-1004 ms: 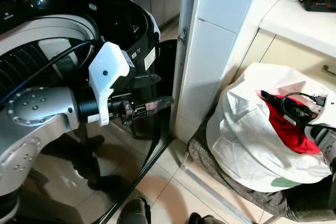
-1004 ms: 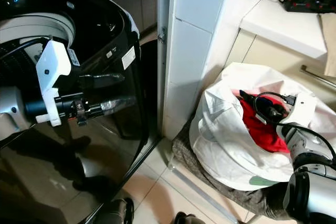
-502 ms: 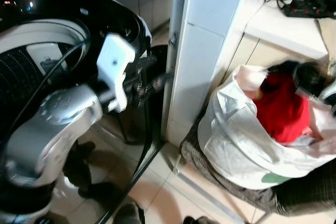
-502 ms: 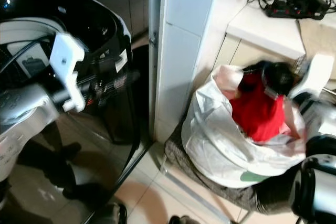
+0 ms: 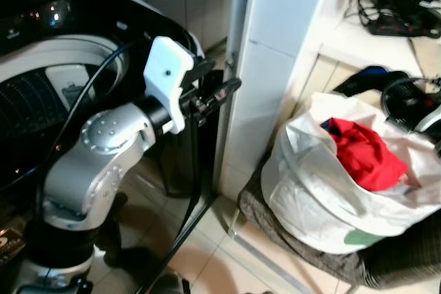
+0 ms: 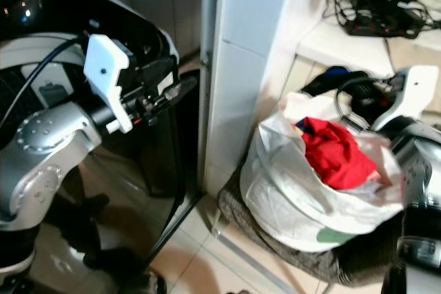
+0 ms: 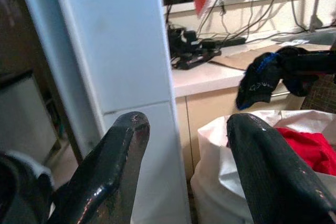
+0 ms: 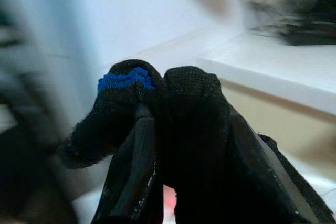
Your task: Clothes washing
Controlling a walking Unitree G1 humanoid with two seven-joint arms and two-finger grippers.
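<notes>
A dark garment with blue trim is clamped between the jaws of the right gripper, raised above the white laundry bag. In the head views the same garment is seen hanging over the bag's rim, just below the edge of the bench. A red garment is left inside the bag, which is set on a grey padded seat with metal legs. The left gripper is held with jaws apart and empty beside the black washing machine, near the white tiled pillar.
</notes>
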